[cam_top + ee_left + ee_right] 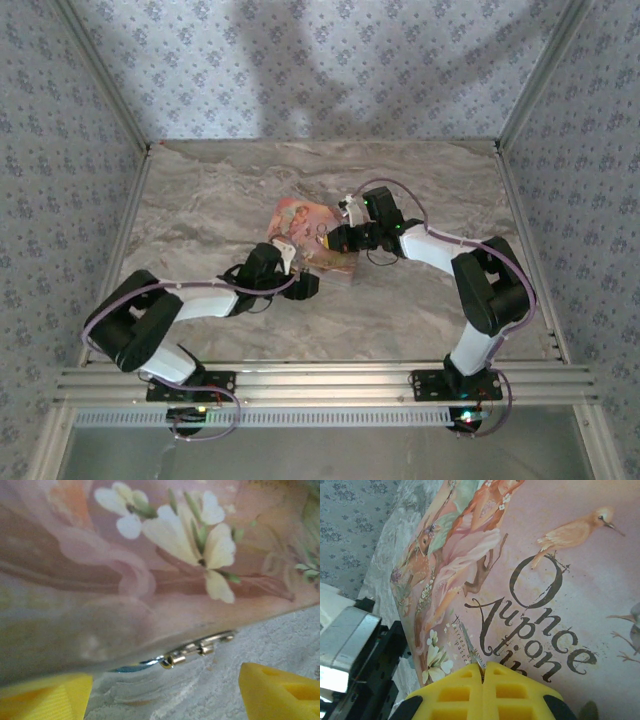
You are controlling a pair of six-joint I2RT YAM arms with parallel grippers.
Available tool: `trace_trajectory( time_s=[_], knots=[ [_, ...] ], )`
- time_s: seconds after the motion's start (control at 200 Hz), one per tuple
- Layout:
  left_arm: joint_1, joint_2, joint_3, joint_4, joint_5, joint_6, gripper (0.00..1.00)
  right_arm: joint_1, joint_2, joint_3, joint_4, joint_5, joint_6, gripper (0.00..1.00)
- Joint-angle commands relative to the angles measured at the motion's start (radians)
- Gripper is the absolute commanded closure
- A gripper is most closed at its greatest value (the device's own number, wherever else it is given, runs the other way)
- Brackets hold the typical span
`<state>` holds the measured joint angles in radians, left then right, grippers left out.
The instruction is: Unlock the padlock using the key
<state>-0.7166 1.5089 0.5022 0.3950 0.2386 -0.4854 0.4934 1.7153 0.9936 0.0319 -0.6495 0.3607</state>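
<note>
**Two robot arms meet at a pink illustrated box, the right one holding a key**

In the overhead view, a flat pink-orange box [305, 232] lies near the middle of a grey marbled table [200, 200]. Both arms reach in to it. The left gripper [300, 278] sits at the box's near edge and the right gripper [327, 238] is over its right side.

The right wrist camera looks across the box lid, which is printed with a bird, a deer, flowers and the words "Once Upon". At the bottom of that view the right gripper's yellow fingers [465, 690] are pressed together. They pinch a thin silver key [470, 647], whose blade pokes up over the lid.

The left wrist camera looks at the box's lid, painted with pale flowers. The left gripper's yellow fingertips [280, 692] stand wide apart at the bottom corners with nothing between them. Between and just beyond them is the padlock [187, 655], a tiny brass-tinted metal piece. It is blurred and sits at the box's lower edge, just above the table.
</note>
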Motion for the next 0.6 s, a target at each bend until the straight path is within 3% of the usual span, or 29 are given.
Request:
trace_trajectory(
  time_s=[0.0, 0.595],
  knots=[
    [-0.014, 0.018, 0.005, 0.073, -0.026, 0.017, 0.23, 0.005, 0.021, -0.026, -0.095, 0.067, -0.016, 1.0],
    [-0.06, 0.043, 0.035, 0.089, -0.111, -0.009, 0.39, 0.012, 0.018, -0.026, -0.108, 0.069, -0.019, 1.0]
  ],
)
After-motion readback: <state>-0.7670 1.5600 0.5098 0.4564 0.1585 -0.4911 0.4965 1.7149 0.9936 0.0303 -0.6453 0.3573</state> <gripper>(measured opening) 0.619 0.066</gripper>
